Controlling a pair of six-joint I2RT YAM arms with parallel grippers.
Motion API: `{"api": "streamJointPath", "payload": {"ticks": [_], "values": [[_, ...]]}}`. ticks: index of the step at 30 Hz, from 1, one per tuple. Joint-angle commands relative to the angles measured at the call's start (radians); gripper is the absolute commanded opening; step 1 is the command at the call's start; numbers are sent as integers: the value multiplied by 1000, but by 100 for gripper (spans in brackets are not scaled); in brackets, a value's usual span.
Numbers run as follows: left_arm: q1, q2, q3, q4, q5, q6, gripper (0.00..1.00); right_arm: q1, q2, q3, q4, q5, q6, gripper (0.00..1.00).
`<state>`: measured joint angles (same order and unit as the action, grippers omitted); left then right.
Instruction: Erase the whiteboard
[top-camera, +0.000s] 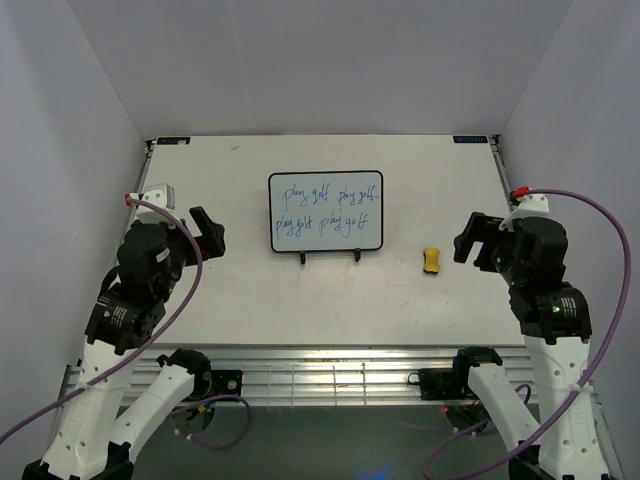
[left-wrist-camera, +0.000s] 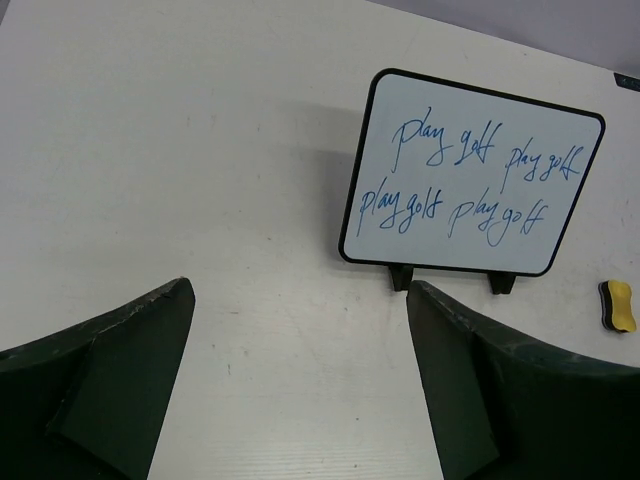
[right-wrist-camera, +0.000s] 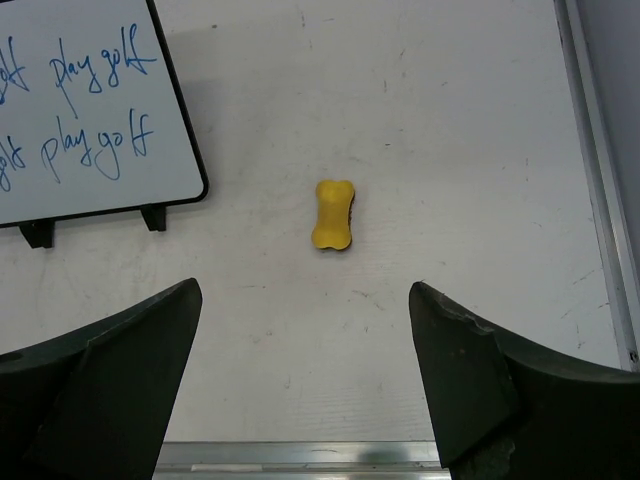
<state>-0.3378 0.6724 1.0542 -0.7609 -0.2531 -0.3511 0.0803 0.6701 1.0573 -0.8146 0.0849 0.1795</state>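
Observation:
The whiteboard (top-camera: 325, 211) stands tilted back on a stand at the table's middle, with blue "play golf" words written on it. It also shows in the left wrist view (left-wrist-camera: 470, 172) and at the left edge of the right wrist view (right-wrist-camera: 85, 120). A small yellow eraser (top-camera: 432, 261) lies on the table to the board's right; it shows in the right wrist view (right-wrist-camera: 333, 214) and the left wrist view (left-wrist-camera: 618, 306). My left gripper (top-camera: 208, 235) is open and empty, left of the board. My right gripper (top-camera: 472, 240) is open and empty, right of the eraser.
The stand's black feet (top-camera: 330, 257) rest in front of the board. The white table (top-camera: 330, 300) has a metal rail at its near edge (right-wrist-camera: 300, 455) and along its right side (right-wrist-camera: 595, 180). Grey walls enclose the table on three sides.

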Motion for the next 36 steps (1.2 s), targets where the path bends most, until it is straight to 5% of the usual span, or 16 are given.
{"api": "streamJointPath", "payload": {"ticks": [1,8,13,20,26,36], "values": [[-3,4,-3,-3,-40,-35,98,-2,5,-8,31,-43,-2,90],[-3,62,-88,254,188,-35,98,-1,-67,-161,242,-201,32,90],[25,415,-19,469,542,29,98,-2,-52,-215,293,-300,58,90],[312,775,-28,978,1024,-77,98,-1,-63,-258,287,-431,55,90],[321,1097,96,1052,1219,-6,98,-2,-102,-292,293,-520,49,90],[306,1331,236,1287,1393,-216,92,-1,-107,-290,264,-540,21,90]]}}
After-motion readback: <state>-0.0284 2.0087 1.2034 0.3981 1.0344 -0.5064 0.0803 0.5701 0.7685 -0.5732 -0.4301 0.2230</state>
